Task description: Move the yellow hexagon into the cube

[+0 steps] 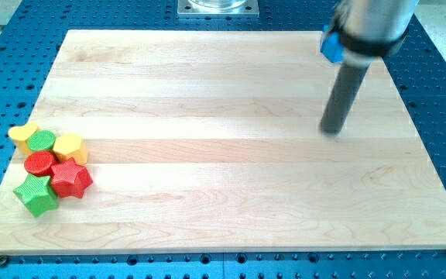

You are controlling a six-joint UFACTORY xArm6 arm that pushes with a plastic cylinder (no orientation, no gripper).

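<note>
The yellow hexagon (70, 146) lies in a tight cluster of blocks at the view's left edge of the wooden board (231, 194). A blue block (331, 46), partly hidden behind the rod's housing, sits near the view's top right; its shape cannot be made out fully. My tip (331, 129) rests on the board at the right of centre, below the blue block and far to the right of the yellow hexagon. It touches no block.
The cluster also holds a yellow heart (23, 136), a green cylinder (42, 142), a red cylinder (39, 163), a red star (71, 178) and a green star (36, 194). A blue perforated table (440, 93) surrounds the board.
</note>
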